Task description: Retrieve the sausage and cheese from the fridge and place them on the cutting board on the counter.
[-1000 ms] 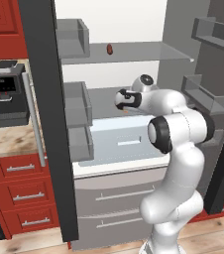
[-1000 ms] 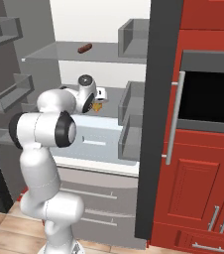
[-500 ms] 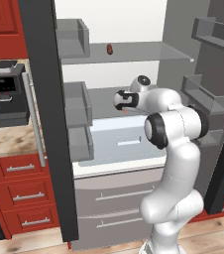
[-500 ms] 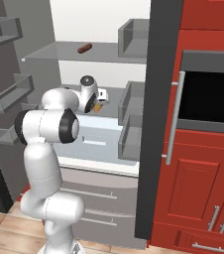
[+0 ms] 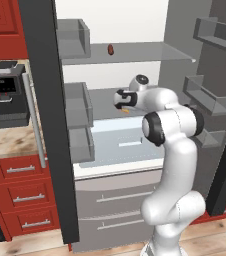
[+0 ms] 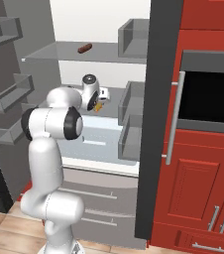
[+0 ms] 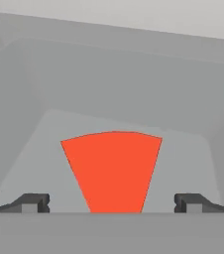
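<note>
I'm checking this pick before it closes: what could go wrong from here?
1. The cheese tapers toward the open tool, so the fingertips might close on its narrow end and squeeze it out.
2. The arm is reaching deep into the fridge between the door bins; pulling out could clip them.
3. The sausage lies on the shelf above; a high lift could hit that shelf.

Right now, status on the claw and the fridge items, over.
Claw open, inside the grey fridge. Red-edged cheese wedge between the fingertips, not gripped. Dark reddish sausage on the upper shelf. Nothing in the way.
</note>
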